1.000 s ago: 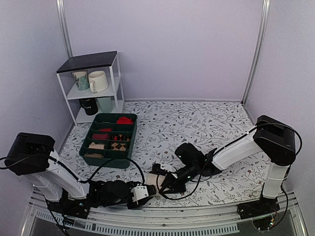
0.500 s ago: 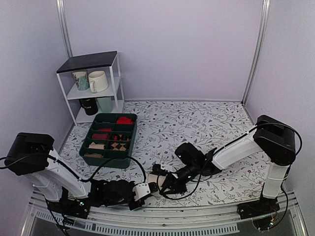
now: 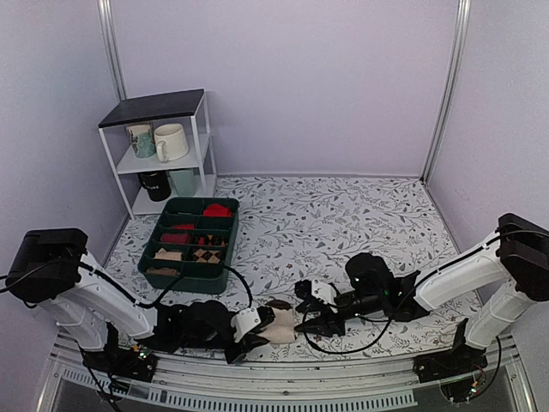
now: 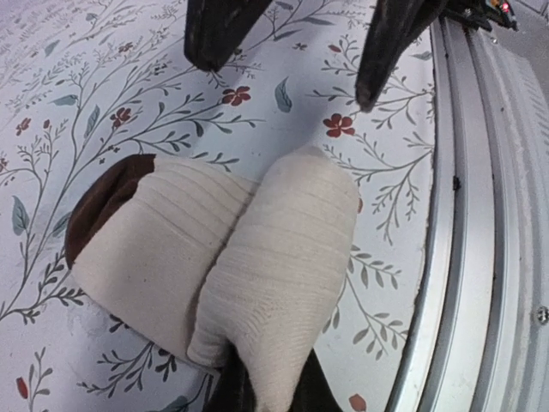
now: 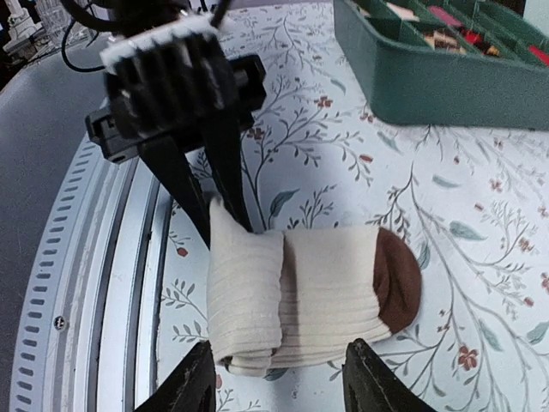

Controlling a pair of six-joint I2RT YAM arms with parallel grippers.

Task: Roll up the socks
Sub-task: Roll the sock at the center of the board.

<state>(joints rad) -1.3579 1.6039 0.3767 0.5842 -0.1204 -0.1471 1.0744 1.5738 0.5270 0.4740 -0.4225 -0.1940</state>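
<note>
Pinching ribbed cream socks [image 5: 292, 296], stubby folded roll, brown end: left gripper [image 5: 225, 219].

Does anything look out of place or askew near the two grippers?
The socks lie as a loose, uneven roll close to the metal rail at the near edge, one cream fold pinched by the left gripper. The right gripper stands open, apart. Nothing looks spilled or damaged.

Lab booth: bare walls [image 3: 326, 86], aluminium frame [image 3: 111, 43].
</note>
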